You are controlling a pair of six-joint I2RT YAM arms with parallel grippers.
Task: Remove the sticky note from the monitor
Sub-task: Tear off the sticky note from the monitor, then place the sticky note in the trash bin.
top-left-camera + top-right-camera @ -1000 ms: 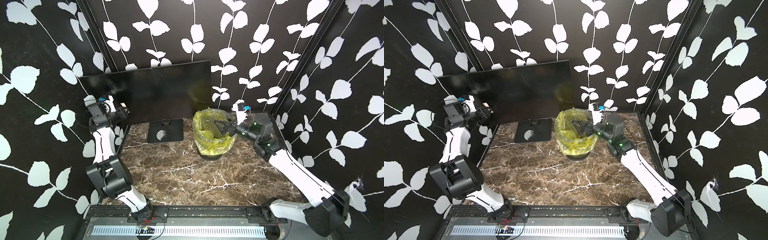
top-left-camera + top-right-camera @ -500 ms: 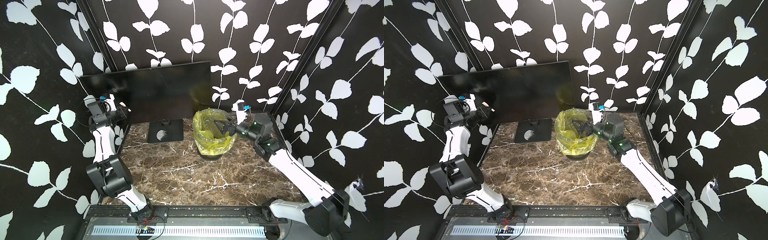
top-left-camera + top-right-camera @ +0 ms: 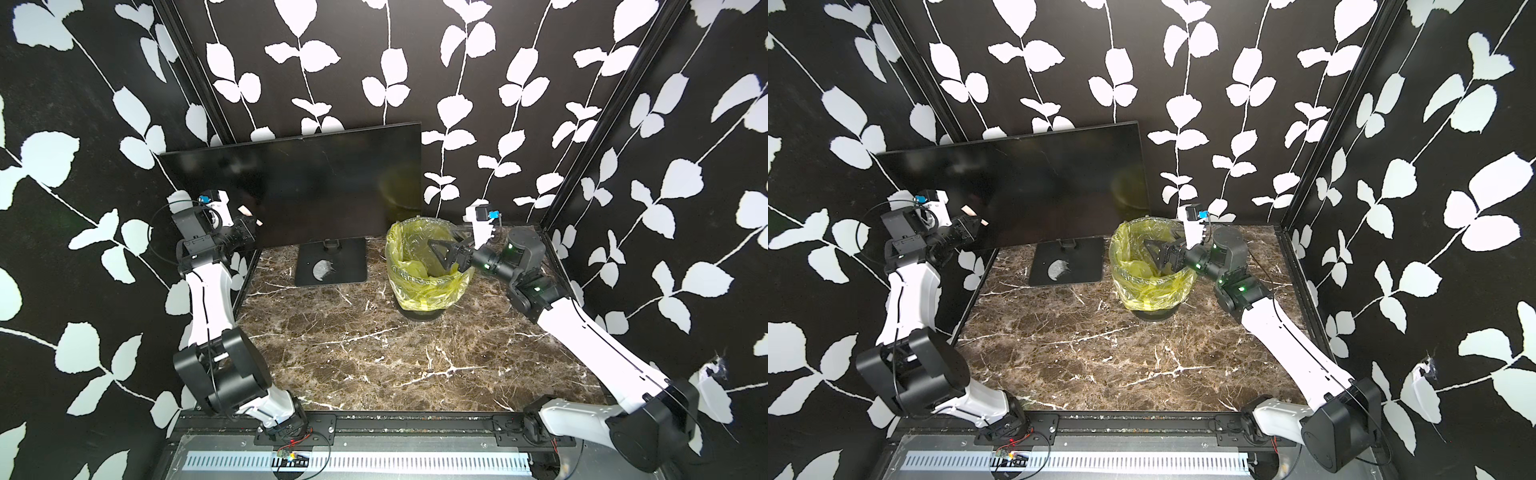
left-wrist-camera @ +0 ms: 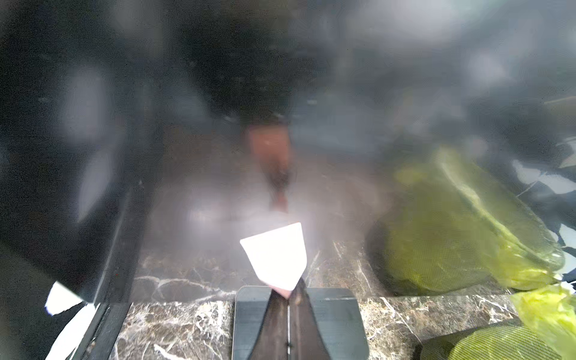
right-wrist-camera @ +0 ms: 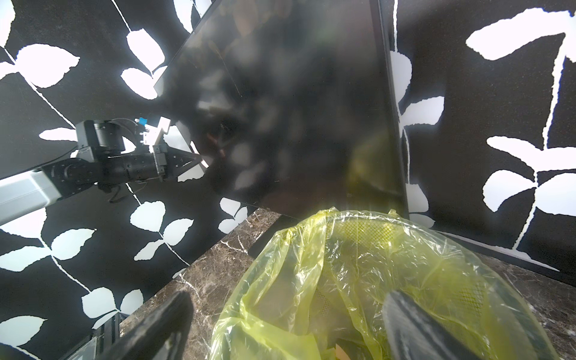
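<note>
The left hand (image 4: pixel 288 296) is clenching the sticky note (image 4: pixel 274 255) by a corner, free end pointing at the monitor (image 3: pixel 311 191), while the right hand (image 3: pixel 444 249) is gaping over the bin (image 3: pixel 419 286).

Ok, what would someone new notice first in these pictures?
Probably the black walls patterned with white leaves. Next, the wide dark monitor at the back and the mesh bin with a yellow-green liner beside its base, the right fingers open over its mouth. The left fingers pinch a pale sticky note near the monitor's edge.
</note>
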